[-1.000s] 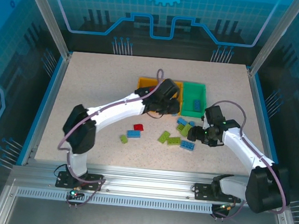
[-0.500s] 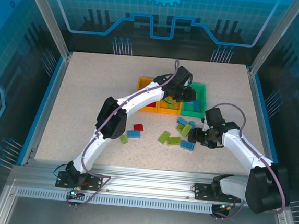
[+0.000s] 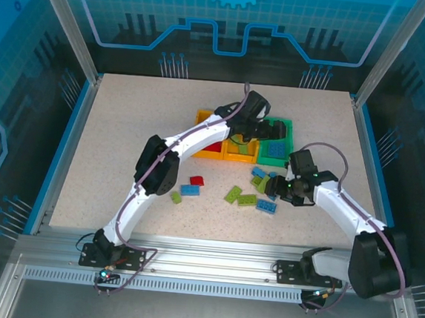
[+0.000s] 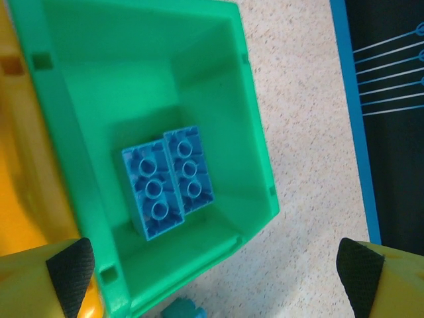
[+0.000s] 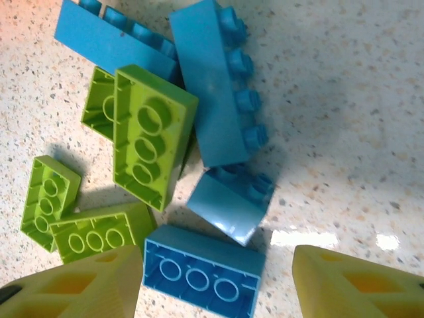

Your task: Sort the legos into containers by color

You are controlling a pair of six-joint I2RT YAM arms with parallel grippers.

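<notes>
An aluminium rail (image 3: 203, 266) is running along the near edge of the speckled tabletop (image 3: 126, 129). The right gripper (image 5: 215, 291) is hovering with jaws apart, straddling a blue brick (image 5: 199, 265) in a cluster of lime and blue legos (image 5: 149, 136). Farther back, the left gripper (image 4: 213, 265) is hanging wide open above the green bin (image 4: 258, 165), where two blue bricks (image 4: 169, 179) are lying side by side. Behind it, blue-lit panels (image 3: 231, 27) are enclosing the table.

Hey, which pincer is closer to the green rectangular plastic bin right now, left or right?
Left. The left pincer hangs open right above the green rectangular plastic bin; the right pincer is over loose blue and lime plastic bricks on the table beside it.
</notes>
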